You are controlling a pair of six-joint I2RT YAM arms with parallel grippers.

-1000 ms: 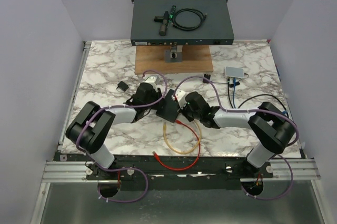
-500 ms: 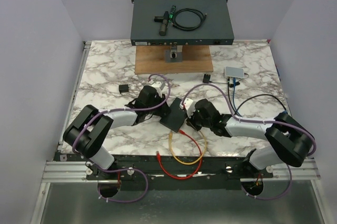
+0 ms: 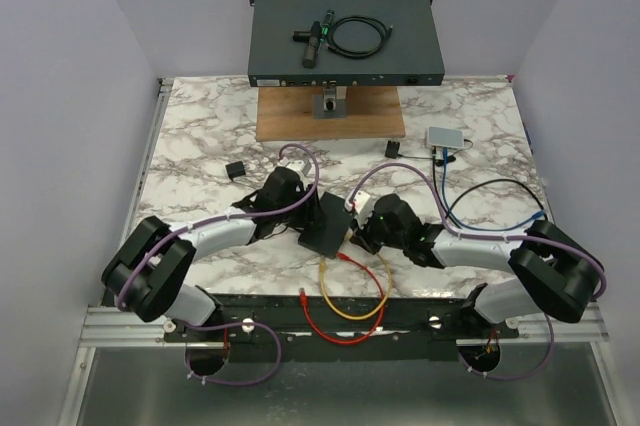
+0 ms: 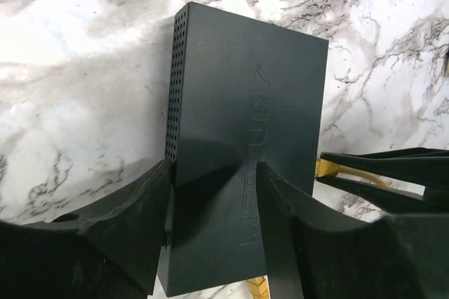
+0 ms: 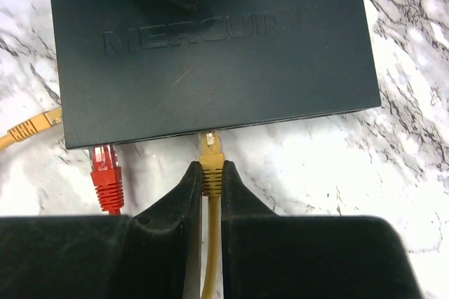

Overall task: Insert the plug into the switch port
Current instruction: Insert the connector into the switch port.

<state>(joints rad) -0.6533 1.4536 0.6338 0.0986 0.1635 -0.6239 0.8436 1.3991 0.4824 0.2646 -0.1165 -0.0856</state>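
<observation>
my right gripper clenches the yellow plug just ahead of its fingertips, squared to the mercury switch port. my left gripper, released, straddles the mercury switch, likely as a brace.

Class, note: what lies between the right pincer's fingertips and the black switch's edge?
The yellow plug, gripped by the right pincer, bridges that gap to the switch; the right wrist view shows it.

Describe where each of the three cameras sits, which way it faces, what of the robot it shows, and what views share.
Top external: above, behind the arms, looking down at the table; both arms show.
Left wrist: behind the left gripper, facing the switch's top; its fingers show.
Right wrist: behind the right gripper, facing the switch's edge; fingers pinching the yellow plug.
Shared: all see the switch.
</observation>
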